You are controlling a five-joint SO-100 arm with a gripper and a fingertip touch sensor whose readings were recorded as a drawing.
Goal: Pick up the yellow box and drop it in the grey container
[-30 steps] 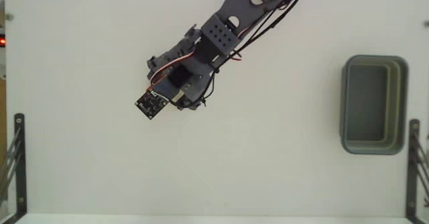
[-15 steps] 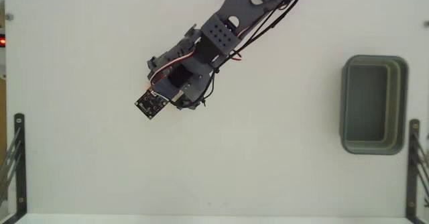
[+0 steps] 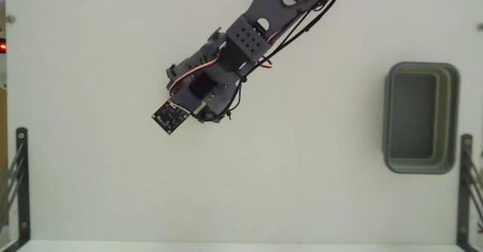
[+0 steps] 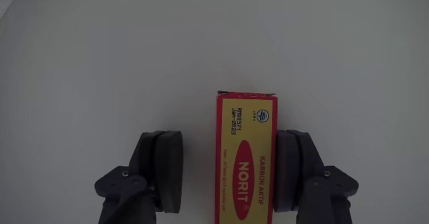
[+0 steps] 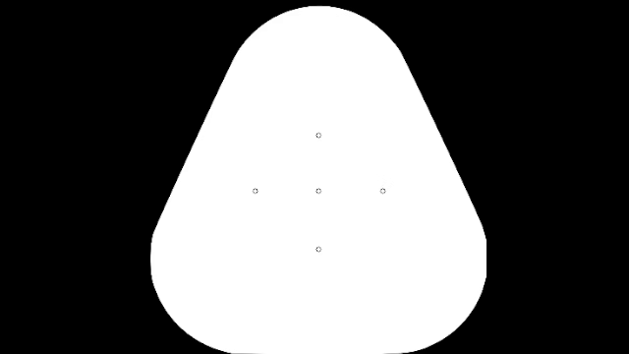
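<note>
Wrist view, left to right: I see my jaws (image 4: 228,174) standing apart around the yellow box (image 4: 244,157), which lies flat on the white desk (image 4: 134,49); the left pad is clear of it, the right pad at its edge. Fixed view: the grey container (image 3: 421,118) sits far right, well apart from the arm (image 3: 226,63).

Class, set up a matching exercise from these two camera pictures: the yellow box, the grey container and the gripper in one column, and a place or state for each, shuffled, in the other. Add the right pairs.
Things:
1. yellow box
2. grey container
3. gripper

Places or states:
A. empty, at the right edge of the fixed view
B. open, one finger on each side of something
C. lying flat between two dark fingers, against the right one

Pairs: 1-C, 2-A, 3-B
</note>
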